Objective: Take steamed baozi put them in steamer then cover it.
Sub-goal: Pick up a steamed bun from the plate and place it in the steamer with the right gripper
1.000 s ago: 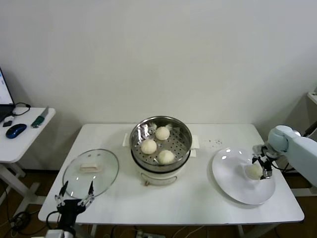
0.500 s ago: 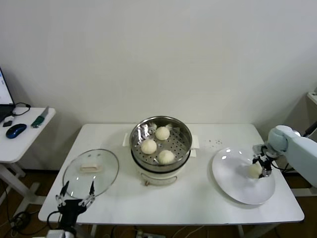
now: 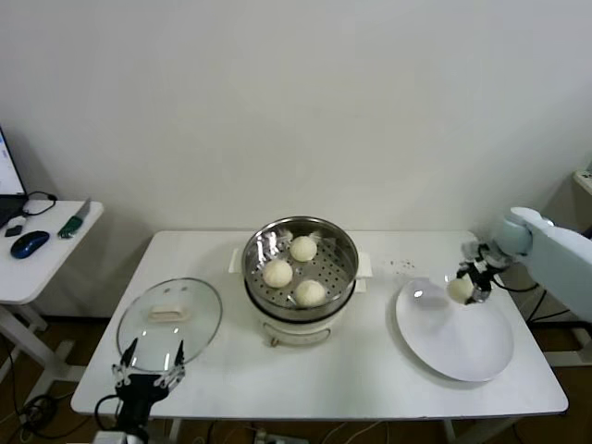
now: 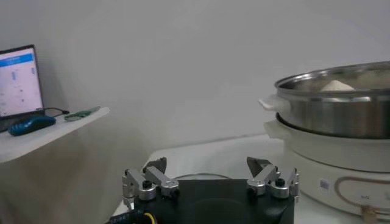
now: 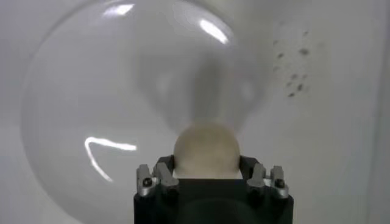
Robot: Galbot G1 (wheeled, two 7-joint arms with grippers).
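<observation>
Clamped in the right gripper (image 3: 465, 286) above the white plate (image 3: 462, 347), the last baozi (image 3: 459, 289) is held well to the right of the steamer (image 3: 299, 265), while the left gripper (image 3: 148, 368) is parked spread open at the bench's near-left edge.

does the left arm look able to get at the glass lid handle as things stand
Probably yes. The left gripper hangs open at the table's near edge, just in front of the cover, whose cream handle faces up with nothing over it. The right gripper is far off, holding a baozi.
</observation>
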